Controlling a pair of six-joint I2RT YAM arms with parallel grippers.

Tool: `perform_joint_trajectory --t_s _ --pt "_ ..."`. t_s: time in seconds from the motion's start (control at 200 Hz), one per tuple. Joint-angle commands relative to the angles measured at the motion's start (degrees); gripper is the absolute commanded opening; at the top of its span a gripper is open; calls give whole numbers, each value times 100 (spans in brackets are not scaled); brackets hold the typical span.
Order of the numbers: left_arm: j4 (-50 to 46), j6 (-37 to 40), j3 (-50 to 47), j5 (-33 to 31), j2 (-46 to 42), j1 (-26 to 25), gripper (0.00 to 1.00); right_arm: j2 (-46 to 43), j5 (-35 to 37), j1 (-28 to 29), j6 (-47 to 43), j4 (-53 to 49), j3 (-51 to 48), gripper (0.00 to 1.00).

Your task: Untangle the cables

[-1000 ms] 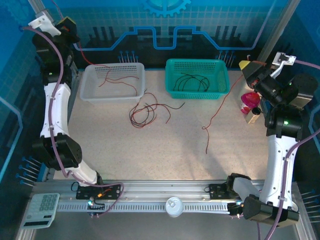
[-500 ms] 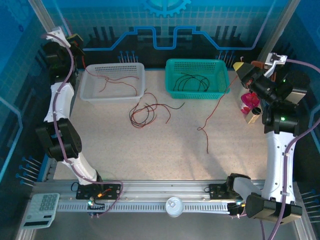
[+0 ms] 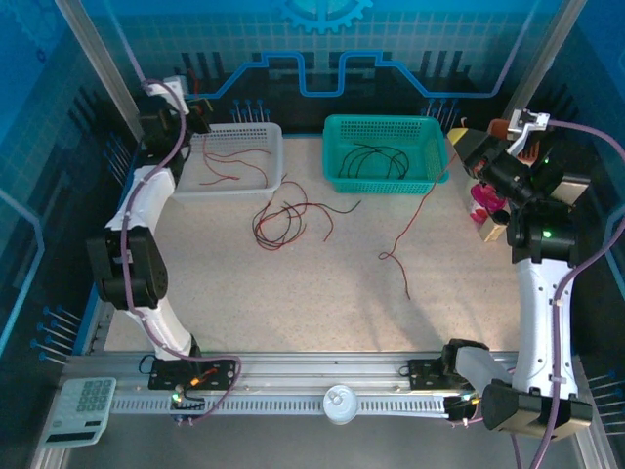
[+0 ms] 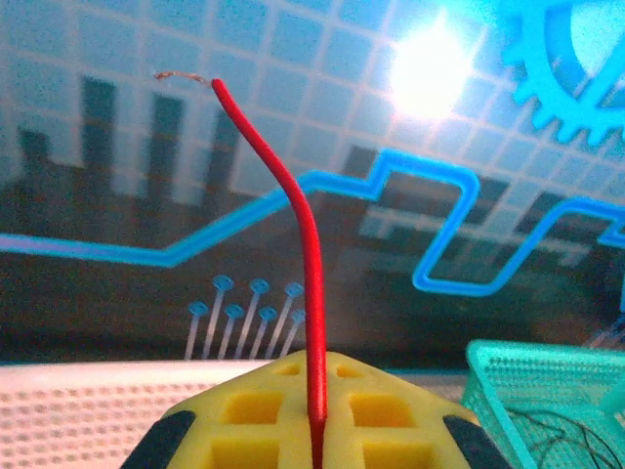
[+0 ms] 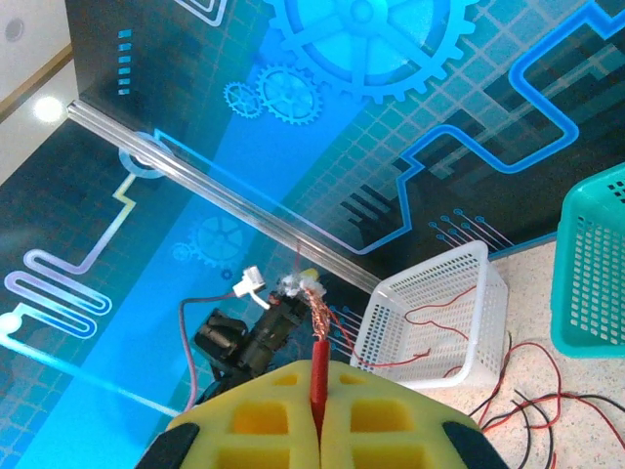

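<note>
Cables (image 3: 283,220): upper left, the left gripper (image 4: 314,410) clamps a red cable (image 4: 311,293) by the white basket (image 3: 277,156); a red-black tangle (image 3: 276,227) lies centre; upper right, the right gripper (image 5: 317,410) pinches a trailing red cable (image 5: 318,376). Tugging could slip either short end free

Left arm (image 3: 137,200) and right arm (image 3: 532,313): white moulded link shells joined by black cylindrical joint housings (image 3: 127,269), one bearing a small green indicator light (image 3: 547,235), with a pale purple cord (image 3: 555,391) running back from the white bracket at the wrist. Left gripper (image 4: 317,401) and right gripper (image 5: 317,396): paired yellow plastic fingers (image 4: 259,410) with square recessed pockets, and black rounded shoulders behind them.
</note>
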Motion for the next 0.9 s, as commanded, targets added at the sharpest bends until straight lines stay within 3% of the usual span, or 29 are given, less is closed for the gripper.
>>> perform_joint_trajectory --t_s 0.0,0.34,0.535,0.775,0.895 --pt "-583 248 370 -440 362 -209 0 -141 87 94 -126 -46 18 0" --pt "-1744 -208 1658 -970 1551 -283 0 -207 176 173 -303 -352 44 0" --pt "-2987 -382 2452 -1290 2240 -275 0 -203 216 174 -383 -455 91 0" --pt "-3429 -620 2194 -1600 2343 -77 0 -142 186 174 -402 -419 63 0" --pt "-3525 -759 2117 -1449 2376 96 20 -109 168 186 -402 -395 64 0"
